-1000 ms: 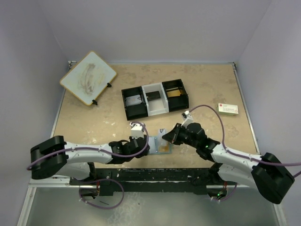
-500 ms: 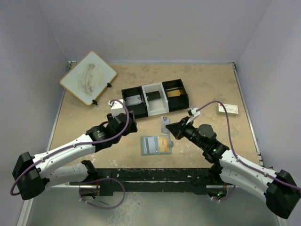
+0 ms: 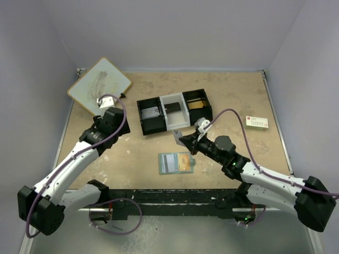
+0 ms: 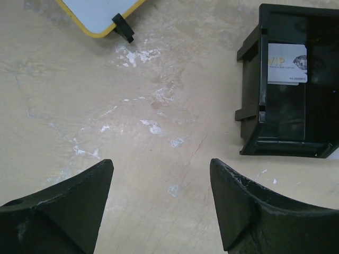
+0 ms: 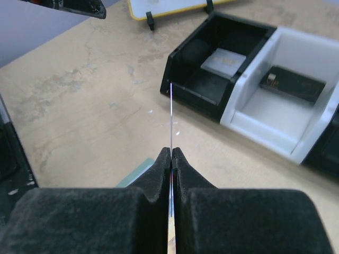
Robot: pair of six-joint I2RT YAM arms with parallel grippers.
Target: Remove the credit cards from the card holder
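The card holder [image 3: 168,163] lies open on the table, with an orange-gold credit card [image 3: 184,163] on its right half. Just above it my right gripper [image 3: 186,143] is shut on a greyish credit card [image 3: 178,136], which the right wrist view shows edge-on as a thin line [image 5: 171,116] rising from the gripper [image 5: 171,151]. A green corner of the holder [image 5: 139,172] shows below the fingers. My left gripper [image 3: 112,117] hangs open over bare table [image 4: 160,161], between the whiteboard and the tray, holding nothing.
A black-and-white three-compartment tray [image 3: 140,114] stands behind the holder, and its left bin holds a pale card [image 4: 286,63]. A yellow-rimmed whiteboard [image 3: 99,84] leans at the back left. A white box [image 3: 257,123] lies at the right.
My left gripper opened and swung from the holder up-left toward the whiteboard. My right gripper drew the greyish card out of the holder and carried it up-left toward the tray.
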